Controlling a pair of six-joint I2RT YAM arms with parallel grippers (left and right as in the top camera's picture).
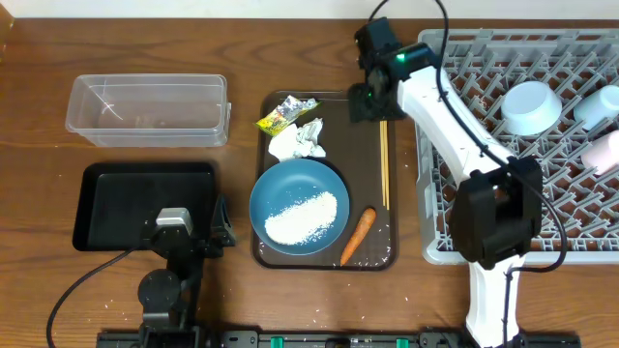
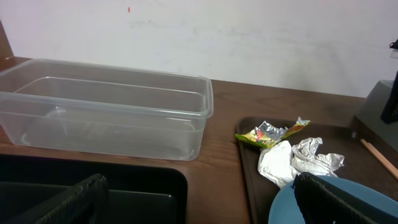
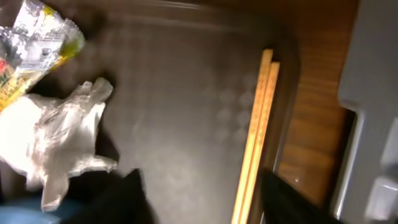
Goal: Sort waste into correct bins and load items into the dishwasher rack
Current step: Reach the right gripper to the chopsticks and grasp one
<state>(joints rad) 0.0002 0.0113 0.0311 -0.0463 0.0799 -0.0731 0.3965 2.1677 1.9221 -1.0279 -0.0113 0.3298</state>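
A blue plate (image 1: pixel 298 206) holding white rice (image 1: pixel 300 217) sits on a brown tray (image 1: pixel 372 256). With it are an orange carrot (image 1: pixel 358 235), a white tissue (image 1: pixel 298 141), a yellow-green wrapper (image 1: pixel 282 115) and wooden chopsticks (image 1: pixel 384 164). The grey rack (image 1: pixel 484 208) at right holds a light-blue bowl (image 1: pixel 530 106) and a white cup (image 1: pixel 600 103). My right gripper (image 1: pixel 372 100) is open, low over the tray's far end. In its wrist view the chopsticks (image 3: pixel 256 137) lie between the open fingers (image 3: pixel 202 202). My left gripper (image 1: pixel 208 232) is open and empty over the black tray (image 1: pixel 106 208).
The clear tub (image 1: pixel 145 108) stands behind the black tray and also shows in the left wrist view (image 2: pixel 106 109). That view shows the wrapper (image 2: pixel 267 132), the tissue (image 2: pixel 292 160) and the plate's rim (image 2: pixel 283 208). A pale pink item (image 1: pixel 604 152) lies in the rack.
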